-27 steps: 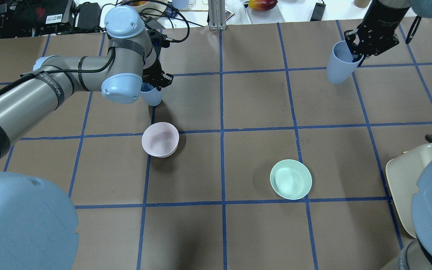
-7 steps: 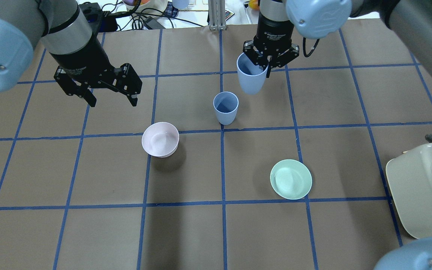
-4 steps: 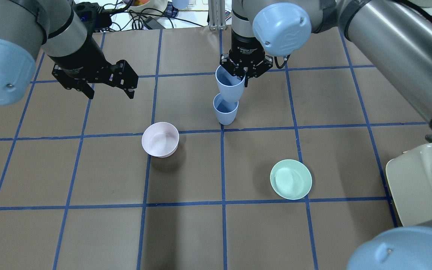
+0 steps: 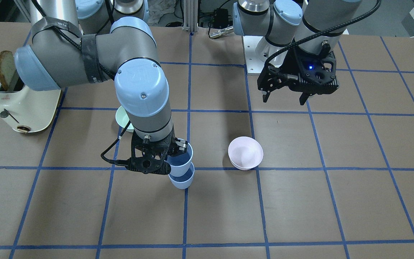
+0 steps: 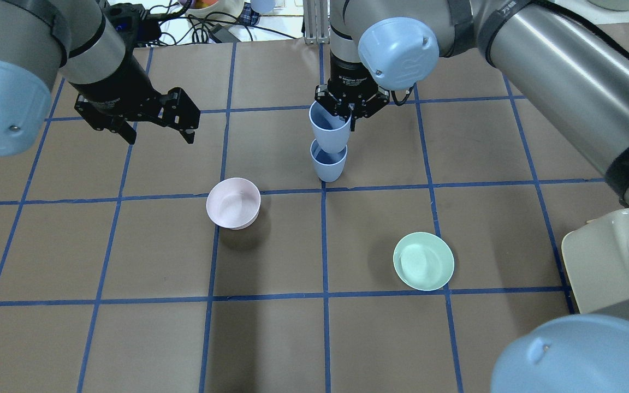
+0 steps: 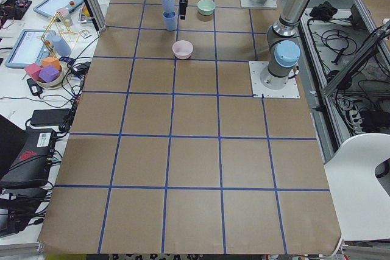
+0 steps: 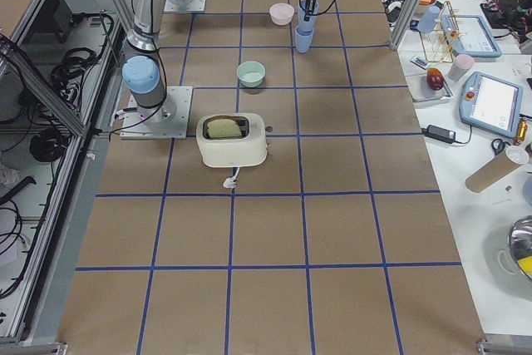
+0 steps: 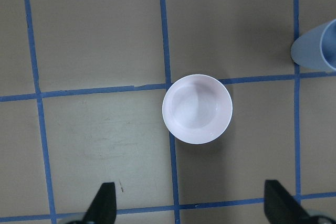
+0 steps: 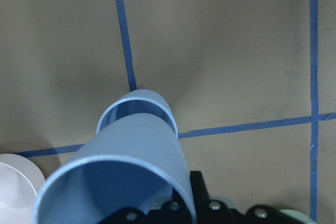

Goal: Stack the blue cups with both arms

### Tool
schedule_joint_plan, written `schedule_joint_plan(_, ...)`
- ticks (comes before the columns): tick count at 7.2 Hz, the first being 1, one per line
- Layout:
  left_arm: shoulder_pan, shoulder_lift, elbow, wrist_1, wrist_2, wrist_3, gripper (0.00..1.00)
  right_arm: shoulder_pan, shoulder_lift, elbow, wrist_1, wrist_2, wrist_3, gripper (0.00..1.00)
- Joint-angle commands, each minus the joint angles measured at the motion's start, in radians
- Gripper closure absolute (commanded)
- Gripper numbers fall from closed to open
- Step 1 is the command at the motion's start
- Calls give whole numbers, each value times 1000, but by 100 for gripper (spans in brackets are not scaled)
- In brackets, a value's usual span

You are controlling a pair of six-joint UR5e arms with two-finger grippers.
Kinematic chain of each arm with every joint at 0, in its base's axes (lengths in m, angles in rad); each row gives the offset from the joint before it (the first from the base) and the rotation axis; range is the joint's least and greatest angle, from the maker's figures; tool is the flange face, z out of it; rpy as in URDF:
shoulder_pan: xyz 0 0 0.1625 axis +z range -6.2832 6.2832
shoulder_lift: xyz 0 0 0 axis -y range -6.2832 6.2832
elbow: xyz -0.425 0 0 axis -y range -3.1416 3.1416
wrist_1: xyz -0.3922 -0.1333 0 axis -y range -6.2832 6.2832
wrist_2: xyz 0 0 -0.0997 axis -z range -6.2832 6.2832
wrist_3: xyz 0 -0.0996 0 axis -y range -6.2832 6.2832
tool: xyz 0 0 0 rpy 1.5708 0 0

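Upper blue cup [image 5: 329, 130]: upright, gripped at its rim by the right gripper [image 5: 349, 112], jaws clamped on the cup wall. Its base is at the mouth of the lower blue cup [image 5: 328, 166], possibly just entering; the overlap is hard to judge. The lower blue cup stands beyond and right of the pink bowl [image 5: 233, 203] in the overhead view. Left gripper [image 5: 159, 134]: empty, jaws spread wide, raised beyond and left of the pink bowl. Green bowl [image 5: 423, 261]: well right of the pink bowl, nearer the robot.

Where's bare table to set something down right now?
Bare: the robot-side row of squares, bordered by pink bowl and mint bowl; also the patch between those bowls. Crowded: around the blue cups under the right gripper; toaster fills the right edge.
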Motion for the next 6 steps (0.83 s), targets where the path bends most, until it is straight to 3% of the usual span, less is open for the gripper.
schedule_joint_plan(1,0,-1,-2,-1,0,-1,0,1,21,0,-1,1,0,100)
schedule_joint_plan(5,0,-1,-2,1,0,-1,0,1,26,0,-6,27,0,100)
schedule_joint_plan(6,0,-1,-2,-1,0,-1,0,1,27,1,-10,26,-12,63)
